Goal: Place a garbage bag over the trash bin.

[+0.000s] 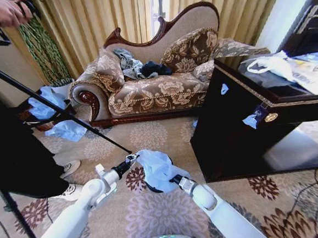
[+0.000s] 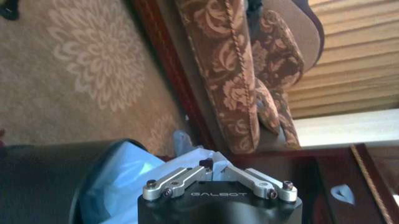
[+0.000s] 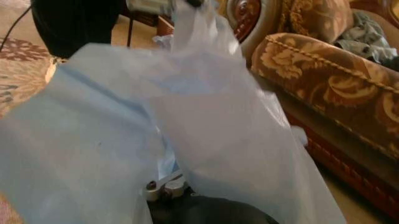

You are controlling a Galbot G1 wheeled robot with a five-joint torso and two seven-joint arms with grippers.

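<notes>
Room: patterned carpet (image 1: 156, 218), floral sofa (image 1: 157, 91) behind, dark cabinet (image 1: 242, 129) to the right.
Bag (image 1: 156, 169): pale blue film, draped over the bin (image 1: 153, 188) on the carpet, between both grippers.
Left gripper (image 1: 133, 157): pinched shut on the bag's upper edge.
Right gripper (image 1: 175, 179): at the bag's near side; fingers pinched shut on it.
Handling: light, limp, slippery, likely to tear; best held at the rim hem.

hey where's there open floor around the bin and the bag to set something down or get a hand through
Bare carpet lies between the garbage bag and the sofa, and in front of the dark cabinet. It is crowded at the trash bin, where the left gripper and right gripper meet the bag. Blue sheets and a tripod leg clutter the left.
</notes>
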